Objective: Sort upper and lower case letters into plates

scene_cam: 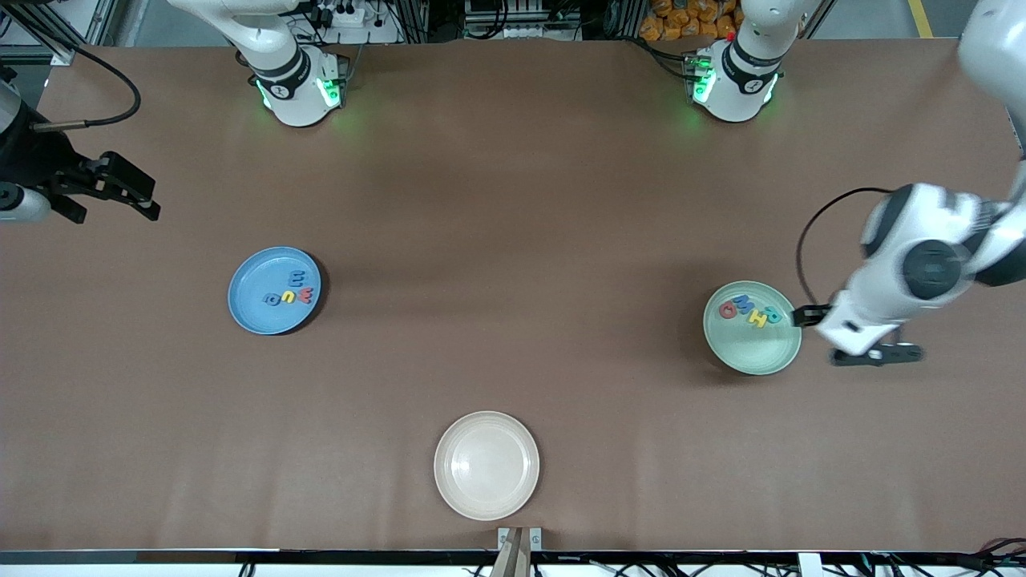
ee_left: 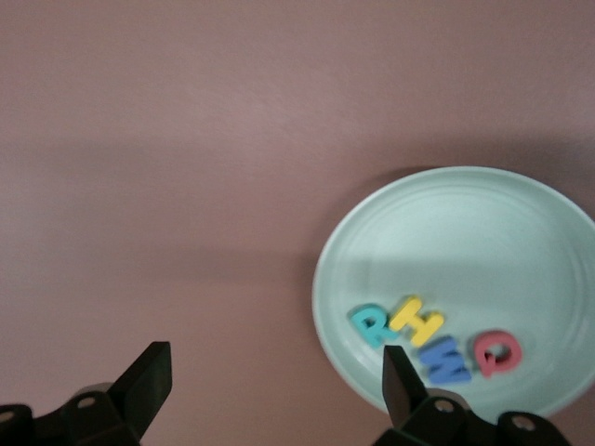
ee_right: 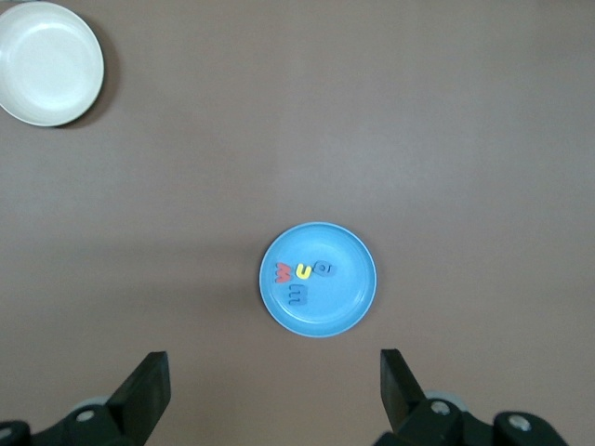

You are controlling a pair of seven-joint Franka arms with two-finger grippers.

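The mint green plate (scene_cam: 752,344) lies toward the left arm's end of the table and holds a teal R (ee_left: 372,325), a yellow H (ee_left: 416,319), a blue W (ee_left: 444,358) and a red letter (ee_left: 499,351). My left gripper (scene_cam: 817,336) hangs open beside this plate, empty, with one finger (ee_left: 400,381) over the rim. The blue plate (scene_cam: 256,308) lies toward the right arm's end and carries a red (ee_right: 284,272), a yellow (ee_right: 303,271) and two blue letters (ee_right: 297,295). My right gripper (scene_cam: 116,215) waits open and empty, high over the table's edge.
A cream-white plate (scene_cam: 486,481) with nothing on it sits near the table's front edge, closest to the front camera. The two robot bases (scene_cam: 298,88) stand along the back edge. Brown cloth covers the whole table.
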